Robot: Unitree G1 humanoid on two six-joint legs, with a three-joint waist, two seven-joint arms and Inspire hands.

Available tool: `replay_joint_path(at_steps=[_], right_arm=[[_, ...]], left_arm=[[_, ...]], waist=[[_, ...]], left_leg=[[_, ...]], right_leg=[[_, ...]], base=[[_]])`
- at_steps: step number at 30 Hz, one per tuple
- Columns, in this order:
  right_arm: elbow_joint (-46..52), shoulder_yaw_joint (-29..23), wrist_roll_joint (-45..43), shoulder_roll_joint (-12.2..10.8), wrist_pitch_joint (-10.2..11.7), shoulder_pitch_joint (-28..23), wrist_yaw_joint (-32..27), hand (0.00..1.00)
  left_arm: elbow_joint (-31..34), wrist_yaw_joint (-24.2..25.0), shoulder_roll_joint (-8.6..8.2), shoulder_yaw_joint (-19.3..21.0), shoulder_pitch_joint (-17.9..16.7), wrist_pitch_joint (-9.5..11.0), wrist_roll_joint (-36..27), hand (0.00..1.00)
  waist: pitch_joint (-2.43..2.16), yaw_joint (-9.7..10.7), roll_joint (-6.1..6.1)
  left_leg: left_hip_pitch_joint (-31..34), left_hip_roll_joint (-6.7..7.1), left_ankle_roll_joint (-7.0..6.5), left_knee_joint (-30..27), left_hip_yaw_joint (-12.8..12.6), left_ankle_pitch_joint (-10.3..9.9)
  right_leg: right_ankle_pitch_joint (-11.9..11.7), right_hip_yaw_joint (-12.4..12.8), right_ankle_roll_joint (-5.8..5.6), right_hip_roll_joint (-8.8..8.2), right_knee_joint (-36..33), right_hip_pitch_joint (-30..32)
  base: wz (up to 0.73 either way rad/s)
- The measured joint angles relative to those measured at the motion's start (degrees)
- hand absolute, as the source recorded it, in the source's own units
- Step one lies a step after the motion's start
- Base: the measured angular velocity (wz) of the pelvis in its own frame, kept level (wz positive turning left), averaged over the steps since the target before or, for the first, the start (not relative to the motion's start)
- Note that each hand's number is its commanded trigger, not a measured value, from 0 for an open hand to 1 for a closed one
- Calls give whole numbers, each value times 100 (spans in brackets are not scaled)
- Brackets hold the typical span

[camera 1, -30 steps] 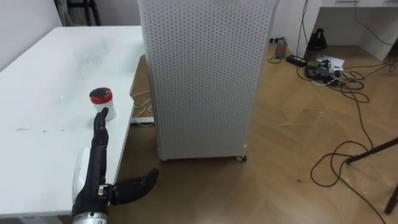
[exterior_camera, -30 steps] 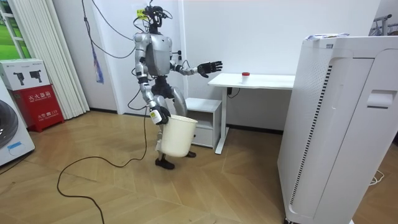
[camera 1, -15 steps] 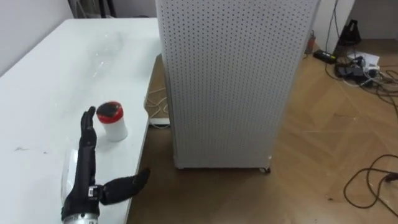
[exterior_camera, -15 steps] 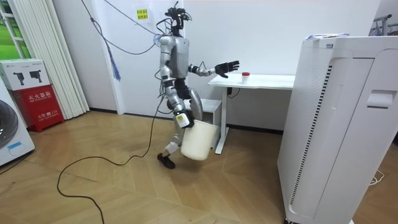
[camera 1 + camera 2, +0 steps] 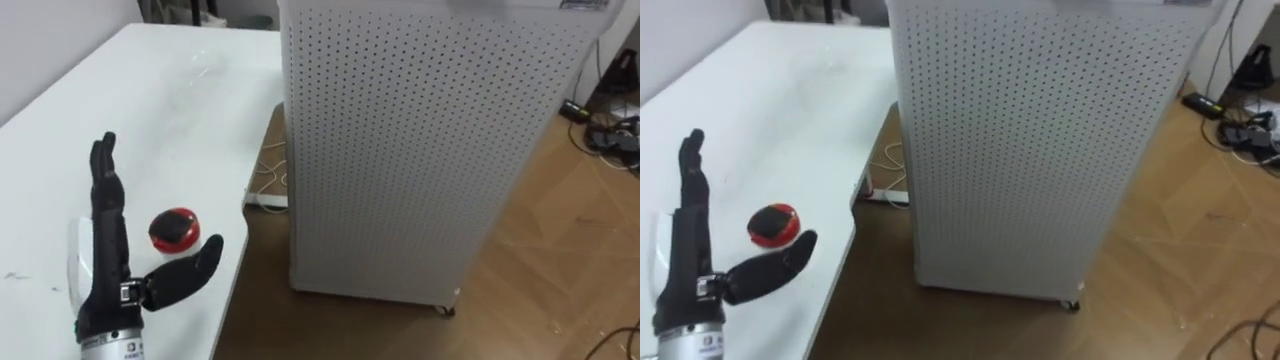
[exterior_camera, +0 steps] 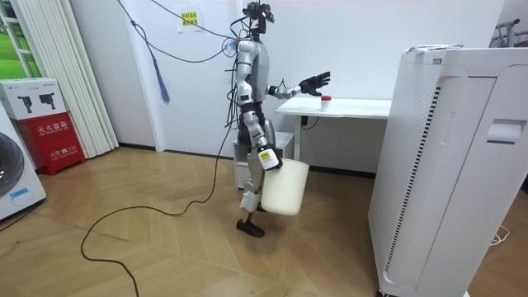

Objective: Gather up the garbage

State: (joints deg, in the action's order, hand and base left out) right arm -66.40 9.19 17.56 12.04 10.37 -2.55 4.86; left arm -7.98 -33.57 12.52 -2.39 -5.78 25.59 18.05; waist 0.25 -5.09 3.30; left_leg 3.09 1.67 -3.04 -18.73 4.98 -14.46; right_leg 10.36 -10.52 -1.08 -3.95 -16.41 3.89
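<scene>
- Low at the robot's side, the right hand (image 6: 266,158) carries a white bin (image 6: 285,188) clear of the floor, likely kept ready to take the garbage. How the hand grips it is too small to tell.
- The robot stands at the end of the table (image 5: 190,110), mid-step in the room view, with its left arm stretched out over the top.
- The left hand (image 5: 108,268) is open above the table's near edge, fingers straight and thumb spread wide. The pose suits a grasp about to be made.
- The garbage, a small jar (image 5: 174,229) with a red lid, stands upright on the table in the gap between thumb and fingers. It looks ungripped, and whether anything touches it cannot be told.
- The jar sits near the table's right edge, so a clumsy close could knock it to the floor.
- Just past that edge rises a tall perforated white cabinet (image 5: 430,150) on the wood floor, leaving only a narrow gap beside the table.
- Far right, loose cables (image 5: 612,135) lie across the floor, a snag risk for any walk that way.
</scene>
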Motion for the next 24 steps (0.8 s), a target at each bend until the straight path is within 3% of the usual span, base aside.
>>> replay_joint_path(at_steps=[9,15,20,24], right_arm=[[-27,160,-25,-78,-12,132,229,100],[-33,319,-120,-68,-53,121,300,100],[-32,313,-330,-66,-50,137,347,100],[-31,316,-339,-62,-49,110,348,100]], left_arm=[[-13,52,-3,-63,-273,-34,-184,0],[-65,139,-29,-165,-366,-271,-299,0],[-116,188,-31,-353,-438,-305,-660,0],[-127,188,-26,-363,-665,-312,-756,0]], waist=[[55,-9,124],[52,10,134],[47,47,124],[42,216,111]], left_leg=[[-283,-17,45,457,167,31],[-273,3,44,521,309,32],[-298,-2,45,514,325,33],[-351,20,46,439,313,32]], right_leg=[[-19,-127,-32,66,452,-298],[-22,-127,-36,72,584,-345],[-22,-129,-36,79,619,-421],[-24,-31,-33,40,692,-596]], base=[[8],[9],[6],[12]])
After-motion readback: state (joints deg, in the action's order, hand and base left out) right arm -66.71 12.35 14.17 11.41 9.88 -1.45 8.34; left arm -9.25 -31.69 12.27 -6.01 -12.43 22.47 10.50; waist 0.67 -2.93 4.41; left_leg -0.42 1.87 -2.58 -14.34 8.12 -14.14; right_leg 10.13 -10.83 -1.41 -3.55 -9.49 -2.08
